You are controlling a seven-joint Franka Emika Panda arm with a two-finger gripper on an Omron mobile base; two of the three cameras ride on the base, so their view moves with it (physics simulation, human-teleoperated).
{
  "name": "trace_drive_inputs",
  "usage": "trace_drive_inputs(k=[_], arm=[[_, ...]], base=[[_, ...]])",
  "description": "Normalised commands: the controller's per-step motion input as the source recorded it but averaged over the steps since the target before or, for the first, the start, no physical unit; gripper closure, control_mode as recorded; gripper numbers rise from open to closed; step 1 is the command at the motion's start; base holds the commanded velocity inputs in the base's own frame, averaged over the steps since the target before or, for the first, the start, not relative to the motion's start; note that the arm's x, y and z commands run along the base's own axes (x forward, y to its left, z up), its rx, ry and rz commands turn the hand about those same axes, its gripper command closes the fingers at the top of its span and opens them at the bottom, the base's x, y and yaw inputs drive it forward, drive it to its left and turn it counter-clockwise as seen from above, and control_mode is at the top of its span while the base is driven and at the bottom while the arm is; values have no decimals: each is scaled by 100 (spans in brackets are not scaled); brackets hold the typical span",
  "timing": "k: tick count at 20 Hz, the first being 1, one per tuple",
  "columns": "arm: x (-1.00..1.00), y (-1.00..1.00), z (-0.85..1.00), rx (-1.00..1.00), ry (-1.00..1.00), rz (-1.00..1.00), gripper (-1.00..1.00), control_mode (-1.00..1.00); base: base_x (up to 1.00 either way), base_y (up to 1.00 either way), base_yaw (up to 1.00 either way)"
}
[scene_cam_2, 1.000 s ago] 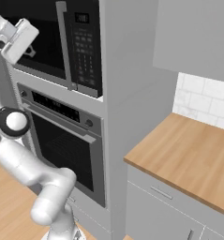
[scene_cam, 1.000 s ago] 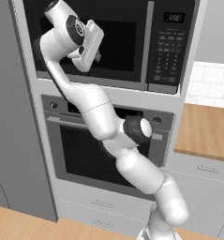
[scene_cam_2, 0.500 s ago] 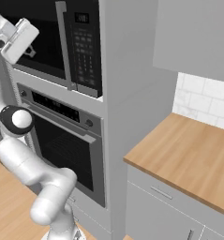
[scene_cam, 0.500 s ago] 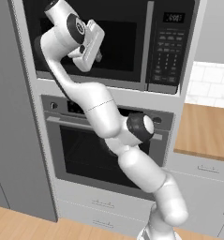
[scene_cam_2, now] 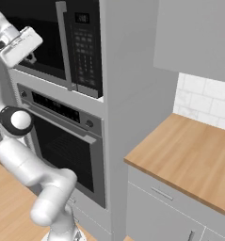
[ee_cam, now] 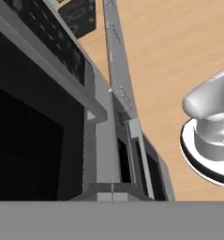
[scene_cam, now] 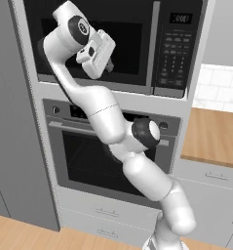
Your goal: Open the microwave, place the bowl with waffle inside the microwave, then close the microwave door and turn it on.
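Inspecting the upper left of the left base view, we find the gripper pressed together, pinching nothing, raised before the closed microwave door. The microwave fills the upper cabinet bay; its vertical handle stands right of the hand, with open room between them.

microwave door: glossy black glass, matt grey bar handle | keypad panel: black, smooth plastic look | oven: dark glass front, brushed steel-like trim | countertop: light wood grain, matt | backsplash: white glossy tile | arm: smooth white, slight sheen
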Motion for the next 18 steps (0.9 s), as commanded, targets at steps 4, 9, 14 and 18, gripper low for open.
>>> trace_drive_inputs(k=[4, 9, 14, 18], arm=[[-76, -33, -100, -15, -18, 60, 100, -100], [-26, -19, -100, -28, -49, 72, 100, -100], [-2, -1, -100, -26, -47, 83, 100, -100], [-3, 0, -100, -23, -32, 88, 100, -100]], base=[[0, 0, 0], [0, 0, 0], [0, 0, 0], [0, 0, 0]])
